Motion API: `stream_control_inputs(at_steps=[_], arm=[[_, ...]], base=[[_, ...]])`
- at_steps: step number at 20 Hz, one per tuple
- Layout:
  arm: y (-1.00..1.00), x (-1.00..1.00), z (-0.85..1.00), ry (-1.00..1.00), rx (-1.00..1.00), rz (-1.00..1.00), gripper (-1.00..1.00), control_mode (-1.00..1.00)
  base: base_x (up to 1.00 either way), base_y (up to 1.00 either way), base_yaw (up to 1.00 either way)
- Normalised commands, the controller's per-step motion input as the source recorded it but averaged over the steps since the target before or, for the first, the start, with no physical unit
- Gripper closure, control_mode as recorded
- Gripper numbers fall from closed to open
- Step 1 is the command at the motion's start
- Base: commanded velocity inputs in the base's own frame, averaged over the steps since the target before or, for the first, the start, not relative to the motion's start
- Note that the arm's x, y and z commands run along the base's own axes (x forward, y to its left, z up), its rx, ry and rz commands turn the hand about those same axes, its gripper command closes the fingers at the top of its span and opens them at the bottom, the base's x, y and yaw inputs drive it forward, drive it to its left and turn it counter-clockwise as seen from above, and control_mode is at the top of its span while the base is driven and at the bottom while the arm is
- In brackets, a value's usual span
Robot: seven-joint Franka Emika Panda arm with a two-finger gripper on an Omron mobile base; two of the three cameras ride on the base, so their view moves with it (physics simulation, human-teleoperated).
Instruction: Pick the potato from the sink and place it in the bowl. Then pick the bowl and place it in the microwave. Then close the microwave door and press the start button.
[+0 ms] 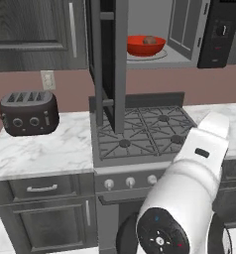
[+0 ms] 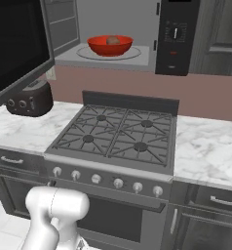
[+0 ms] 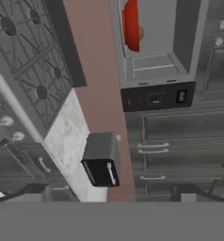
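Observation:
The red bowl (image 1: 146, 45) (image 2: 109, 45) sits inside the open microwave (image 1: 182, 30) (image 2: 137, 19) with the reddish-brown potato (image 1: 149, 40) (image 2: 113, 41) in it. The microwave door (image 1: 107, 59) (image 2: 15, 44) stands swung wide open at the left. The black control panel (image 1: 220, 32) (image 2: 176, 34) is at the microwave's right. In the rolled hand view, the bowl (image 3: 131, 26) shows edge-on in the cavity, well ahead of my gripper (image 3: 111, 194). The gripper is open, with nothing between its fingertips (image 3: 31, 189). The sink is out of view.
A gas stove (image 1: 140, 131) (image 2: 118, 134) lies under the microwave, with marble counter on both sides. A dark toaster (image 1: 28, 113) (image 2: 30, 100) stands on the left counter. A small dark boxy appliance (image 3: 102, 164) sits on the counter in the hand view. Dark cabinets hang above.

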Motion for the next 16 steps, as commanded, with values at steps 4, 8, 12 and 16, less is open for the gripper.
stream_control_inputs(at_steps=[4, 8, 12, 16], arm=[[0.85, -0.71, 0.02, -0.19, -0.17, -0.23, -1.00, -1.00], [1.00, -0.18, 0.18, -0.14, -0.23, -0.21, -1.00, -1.00], [1.00, 0.06, 0.24, -0.11, -0.28, -0.18, -1.00, -1.00], [1.00, 0.75, 0.02, 0.00, -0.26, -0.20, -1.00, -1.00]], base=[[0.00, 0.00, 0.00], [0.00, 0.00, 0.00], [0.00, 0.00, 0.00], [0.00, 0.00, 0.00]])
